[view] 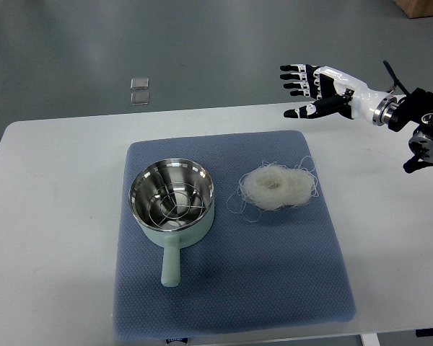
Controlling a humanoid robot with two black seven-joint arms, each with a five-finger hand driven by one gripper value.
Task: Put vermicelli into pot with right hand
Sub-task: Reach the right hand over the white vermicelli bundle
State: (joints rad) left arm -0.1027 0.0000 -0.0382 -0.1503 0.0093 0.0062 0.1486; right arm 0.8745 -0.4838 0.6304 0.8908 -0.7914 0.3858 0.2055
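A nest of pale, thin vermicelli (278,186) lies on the blue mat, to the right of the pot. The pot (172,202) is pale green with a shiny steel inside and a wire rack in it; its handle points toward the near edge. My right hand (303,90) comes in from the right edge and hovers above the table's far edge, up and to the right of the vermicelli. Its fingers are spread and hold nothing. The left arm is out of view.
The blue mat (231,288) covers the middle of a white table (50,231). Grey floor lies beyond the far edge, with two small square floor plates (139,90).
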